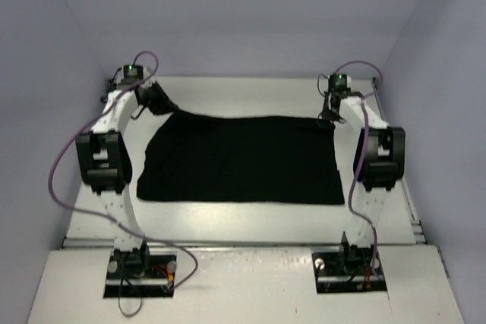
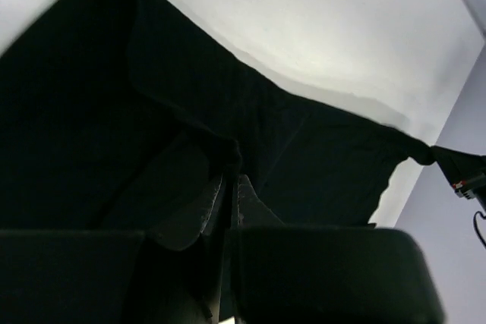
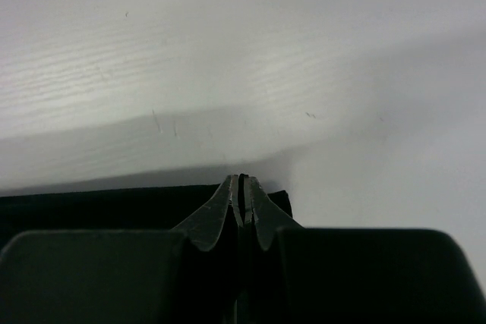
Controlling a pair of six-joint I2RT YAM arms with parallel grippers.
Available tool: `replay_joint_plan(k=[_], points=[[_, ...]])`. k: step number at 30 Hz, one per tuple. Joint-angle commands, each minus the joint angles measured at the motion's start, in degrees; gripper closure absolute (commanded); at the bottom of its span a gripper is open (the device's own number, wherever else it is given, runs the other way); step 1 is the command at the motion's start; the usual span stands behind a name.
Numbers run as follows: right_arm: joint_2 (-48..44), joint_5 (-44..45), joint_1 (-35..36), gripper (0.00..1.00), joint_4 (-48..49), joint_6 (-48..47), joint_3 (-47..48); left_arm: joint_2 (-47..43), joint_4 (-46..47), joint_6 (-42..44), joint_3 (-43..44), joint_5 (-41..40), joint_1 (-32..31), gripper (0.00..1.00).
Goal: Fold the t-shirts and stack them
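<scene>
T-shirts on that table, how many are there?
1. A black t-shirt lies spread across the table, far corners pinched by the left gripper and right gripper. Another could hide underneath.

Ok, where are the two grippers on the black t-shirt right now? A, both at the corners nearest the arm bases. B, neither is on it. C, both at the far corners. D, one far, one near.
C: from above, both arms reach to the far corners of the t-shirt, and the wrist views show the left gripper and right gripper closed on black cloth.
</scene>
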Motion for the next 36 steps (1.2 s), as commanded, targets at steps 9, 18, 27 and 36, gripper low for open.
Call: replay_joint_plan(k=[9, 18, 27, 36], points=[[-17.59, 3.98, 0.77, 1.00, 0.90, 7.76, -16.39, -25.45, 2.15, -7.95, -19.61, -1.35, -0.37, 1.00], [-22.72, 6.84, 1.07, 0.99, 0.84, 10.30, -25.05, -33.24, 2.09, -8.92, -29.57, -1.85, -0.30, 1.00], [-25.44, 7.34, 1.16, 0.99, 0.66, 11.33, -27.20, -36.55, 0.77, -9.87, -32.21, -0.94, -0.22, 1.00], [-26.52, 7.93, 1.16, 0.94, 0.14, 12.42, -30.38, -38.41, -0.64, -8.67, -37.44, -3.05, -0.03, 1.00]])
